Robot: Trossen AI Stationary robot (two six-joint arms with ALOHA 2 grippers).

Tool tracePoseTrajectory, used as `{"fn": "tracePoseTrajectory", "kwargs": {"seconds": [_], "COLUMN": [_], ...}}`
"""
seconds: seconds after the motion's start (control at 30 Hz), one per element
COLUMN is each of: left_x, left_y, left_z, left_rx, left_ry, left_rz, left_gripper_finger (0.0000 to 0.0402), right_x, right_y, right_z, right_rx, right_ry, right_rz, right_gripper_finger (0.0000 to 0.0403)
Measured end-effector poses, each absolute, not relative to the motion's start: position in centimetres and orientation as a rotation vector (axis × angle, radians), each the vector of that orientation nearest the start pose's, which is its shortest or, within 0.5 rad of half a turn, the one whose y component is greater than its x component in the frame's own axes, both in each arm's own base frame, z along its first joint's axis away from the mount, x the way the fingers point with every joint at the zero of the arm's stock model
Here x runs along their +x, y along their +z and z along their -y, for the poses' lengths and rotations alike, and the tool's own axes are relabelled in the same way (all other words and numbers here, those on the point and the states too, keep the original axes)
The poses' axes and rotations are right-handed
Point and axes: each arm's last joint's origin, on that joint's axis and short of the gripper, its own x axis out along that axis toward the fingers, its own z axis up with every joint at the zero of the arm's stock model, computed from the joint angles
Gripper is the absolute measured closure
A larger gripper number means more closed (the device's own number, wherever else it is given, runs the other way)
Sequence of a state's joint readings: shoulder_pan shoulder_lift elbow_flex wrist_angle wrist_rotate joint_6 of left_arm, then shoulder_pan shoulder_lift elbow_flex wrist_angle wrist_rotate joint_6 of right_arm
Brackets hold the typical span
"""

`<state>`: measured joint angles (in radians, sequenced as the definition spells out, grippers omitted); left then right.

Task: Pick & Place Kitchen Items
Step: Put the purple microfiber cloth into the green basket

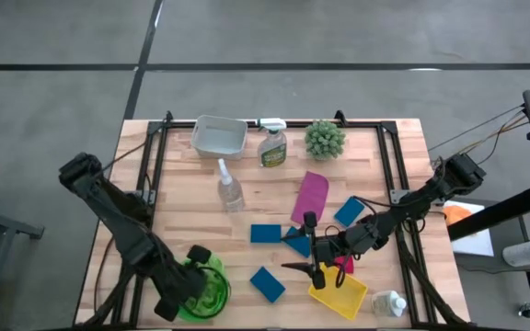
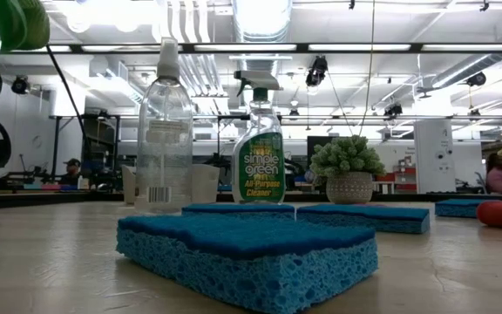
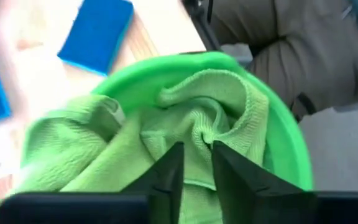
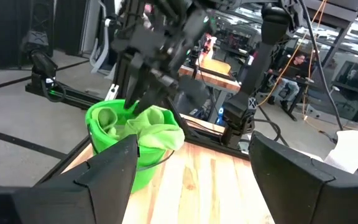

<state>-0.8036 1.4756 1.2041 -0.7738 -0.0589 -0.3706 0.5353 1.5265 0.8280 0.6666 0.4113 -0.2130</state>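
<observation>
- The green cloth [image 3: 185, 134], a soft ribbed microfibre, lies bunched and folded inside a round, glossy green plastic bucket [image 1: 212, 292] at the near left corner of the wooden slat table [image 1: 191, 198].
- The left gripper [image 3: 194, 158] hangs over the bucket, its two dark, flat fingers a narrow gap apart with a fold of the cloth between their tips; whether they pinch it cannot be told.
- The left arm runs from the table's left edge, bent down towards the bucket.
- The right gripper [image 1: 313, 267] sits at the near middle right, above a yellow square tray [image 1: 339, 296], its broad dark fingers spread wide and holding nothing.
- The right arm reaches in from the right edge, stretched level well above the table.
- Four blue rectangular sponges, porous and coarse, lie mid-table; the nearest sponge [image 2: 247, 253] fills the low view.
- A clear spray bottle [image 1: 230, 188] stands left of centre; a labelled cleaner bottle [image 1: 272, 145] stands at the far side, beside a grey tub [image 1: 219, 136].
- A pink cloth [image 1: 310, 196] lies flat, right of centre.
- A small white bottle [image 1: 389, 303] lies at the near right corner.
</observation>
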Motion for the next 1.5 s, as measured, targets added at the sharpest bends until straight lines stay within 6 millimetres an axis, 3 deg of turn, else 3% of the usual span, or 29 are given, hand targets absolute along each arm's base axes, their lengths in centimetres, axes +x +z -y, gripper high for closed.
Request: {"fn": "tracePoseTrajectory", "kwargs": {"seconds": [0.2, 0.33, 0.53, 0.67, 0.83, 0.97, 1.13, 1.27, 1.5], "left_x": [19.5, 19.0, 17.9, 16.9, 15.3, 14.0, 12.8, 12.4, 12.4], "left_y": [30.1, 31.3, 28.7, 26.1, 24.7, 24.3, 24.5, 24.8, 24.9], "left_z": [20.0, 19.9, 18.3, 15.7, 12.6, 10.6, 9.0, 8.5, 8.4], "left_rx": [0.135, 0.184, 0.192, 0.165, 0.146, 0.148, 0.148, 0.161, 0.189], "left_ry": [-0.492, -0.494, -0.558, -0.513, -0.459, -0.417, -0.355, -0.323, -0.288], "left_rz": [-0.932, -0.632, -0.238, -0.176, -0.153, -0.135, -0.131, -0.107, -0.101], "left_gripper_finger": [0.0247, 0.0223, 0.0211, 0.0210, 0.0210, 0.0210, 0.0210, 0.0210, 0.0210], "right_x": [28.9, 29.1, 30.3, 30.5, 30.1, 29.4, 28.4, 27.7, 28.0], "right_y": [25.2, 25.0, 22.8, 21.5, 21.8, 21.8, 20.8, 19.5, 16.6], "right_z": [-15.8, -16.0, -16.6, -16.2, -15.2, -13.7, -10.2, -7.1, -2.7], "right_rx": [-0.231, -0.223, -0.217, -0.235, -0.248, -0.213, -0.087, -0.003, 0.125], "right_ry": [0.128, 0.144, 0.205, 0.183, 0.115, 0.037, -0.138, -0.283, -0.375], "right_rz": [-0.023, -0.003, 0.092, 0.081, -0.009, -0.182, -0.463, -0.659, -0.892], "right_gripper_finger": [0.0103, 0.0103, 0.0103, 0.0103, 0.0103, 0.0103, 0.0103, 0.0103, 0.0103]}}
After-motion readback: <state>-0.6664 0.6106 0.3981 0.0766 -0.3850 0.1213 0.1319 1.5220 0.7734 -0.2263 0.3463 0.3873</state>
